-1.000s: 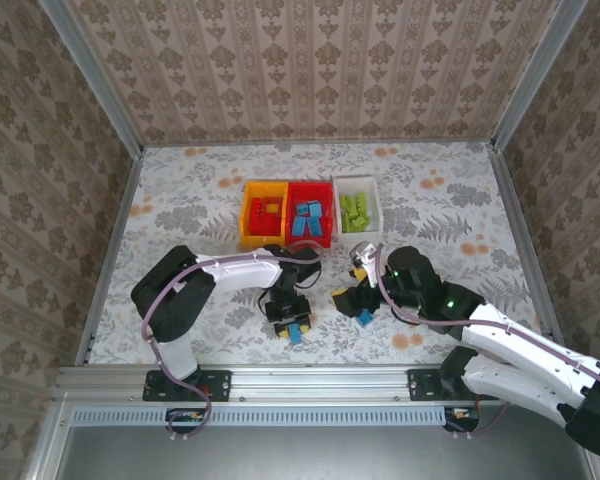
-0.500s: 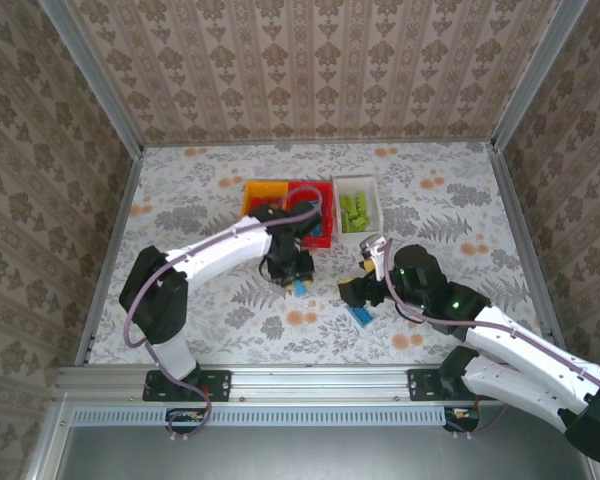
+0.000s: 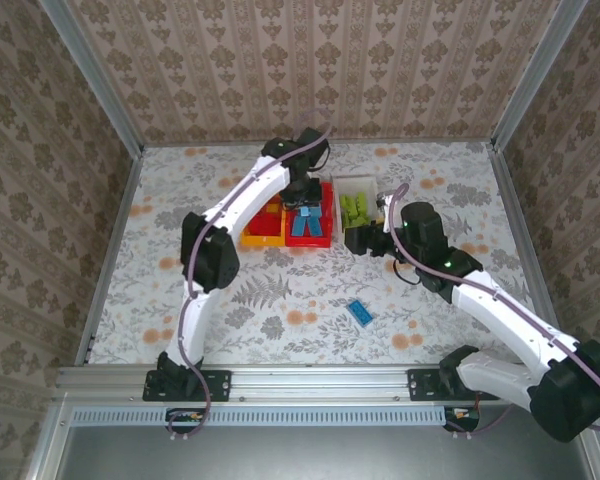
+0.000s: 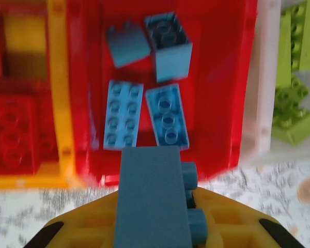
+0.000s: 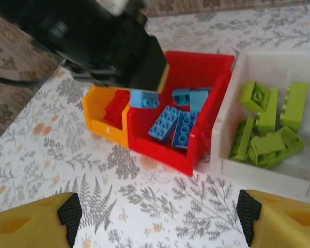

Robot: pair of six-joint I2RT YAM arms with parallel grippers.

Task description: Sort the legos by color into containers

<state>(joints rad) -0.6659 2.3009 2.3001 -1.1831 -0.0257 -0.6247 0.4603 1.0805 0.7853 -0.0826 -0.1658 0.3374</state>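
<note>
My left gripper (image 3: 302, 195) hangs over the red bin (image 3: 325, 238), shut on a blue brick (image 4: 154, 196). That held brick (image 5: 143, 98) also shows under the black gripper body in the right wrist view. Several blue bricks (image 4: 167, 113) lie in the red bin (image 4: 217, 77). The yellow-orange bin (image 3: 252, 238) holds red bricks (image 4: 13, 137). The white bin (image 3: 372, 190) holds lime green bricks (image 5: 263, 132). My right gripper (image 3: 353, 240) stands open and empty in front of the white bin, its fingers (image 5: 70, 212) wide apart. One blue brick (image 3: 358, 312) lies loose on the table.
The three bins stand side by side at mid table, touching. The left arm (image 3: 242, 200) stretches across the left half of the flowered cloth (image 3: 280, 300). Patterned walls and metal rails (image 3: 110, 260) close in the table.
My left arm has swung from the near table to above the red bin, carrying the blue brick. My right gripper has moved away from the loose blue brick toward the white bin.
</note>
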